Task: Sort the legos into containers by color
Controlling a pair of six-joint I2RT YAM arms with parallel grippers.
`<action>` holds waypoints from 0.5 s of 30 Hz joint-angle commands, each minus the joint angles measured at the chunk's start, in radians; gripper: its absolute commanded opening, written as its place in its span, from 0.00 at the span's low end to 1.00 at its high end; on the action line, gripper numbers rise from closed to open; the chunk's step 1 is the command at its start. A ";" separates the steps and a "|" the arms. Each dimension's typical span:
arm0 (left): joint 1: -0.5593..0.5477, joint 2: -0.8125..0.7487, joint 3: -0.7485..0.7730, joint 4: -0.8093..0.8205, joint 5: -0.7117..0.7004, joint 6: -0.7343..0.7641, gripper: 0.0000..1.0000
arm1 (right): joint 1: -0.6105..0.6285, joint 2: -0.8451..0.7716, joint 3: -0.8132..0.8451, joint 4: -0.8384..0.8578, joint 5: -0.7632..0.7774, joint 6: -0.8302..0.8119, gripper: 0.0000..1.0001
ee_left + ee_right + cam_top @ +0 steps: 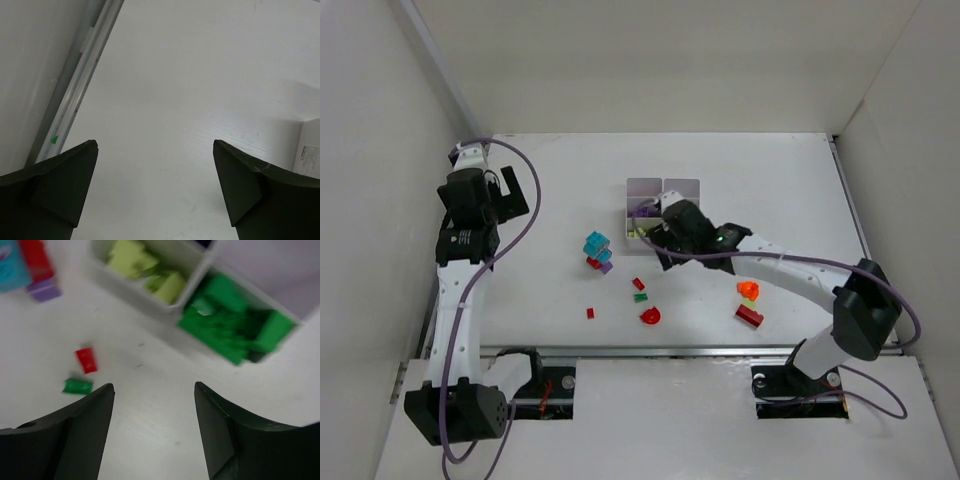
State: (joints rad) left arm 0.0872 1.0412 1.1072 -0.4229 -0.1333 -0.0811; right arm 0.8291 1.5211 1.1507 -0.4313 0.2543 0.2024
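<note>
The right gripper [152,386] has its jaws apart with nothing between them; only bare table [150,440] shows in the gap. Just ahead of its fingertips sits the white tray [140,296]. 1 compartment holds yellow-green legos [142,265] and the compartment beside it holds green legos [230,322] (the wrist view is too blurred to count them). To the left in that view, a loose red brick [86,360] and a loose green brick [77,386] lie near each other on the table. A stack of cyan, red and purple pieces [30,265] sits in the top-left corner.

In the top view this gripper is over the near part of the tray and hides the right-hand compartments there, while 2 far compartments show beyond it. The stack stands on the table left of the tray. More legos lie loose nearer the arm bases: a small red piece [590,313], a red half-round piece [650,316], an orange piece [749,290] and a red block [750,317].

The left gripper [154,142] is spread wide and holds nothing. It is at the far-left side of the table, well apart from every lego and from the tray.
</note>
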 commanded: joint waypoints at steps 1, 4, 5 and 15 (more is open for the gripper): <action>0.003 -0.067 -0.055 0.064 0.049 -0.055 1.00 | 0.097 0.039 0.040 0.090 -0.128 -0.047 0.70; 0.003 -0.098 -0.075 0.064 0.069 -0.055 1.00 | 0.108 0.076 0.015 0.166 -0.161 -0.072 0.70; 0.012 -0.098 -0.075 0.064 0.069 -0.046 1.00 | 0.108 0.092 0.015 0.166 -0.147 -0.084 0.70; 0.032 -0.118 -0.086 0.075 0.077 -0.046 1.00 | 0.128 0.307 0.095 0.178 -0.156 -0.199 0.70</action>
State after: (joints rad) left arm 0.1093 0.9436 1.0344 -0.3878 -0.0746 -0.1139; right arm 0.9504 1.8378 1.1927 -0.3134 0.1104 0.0399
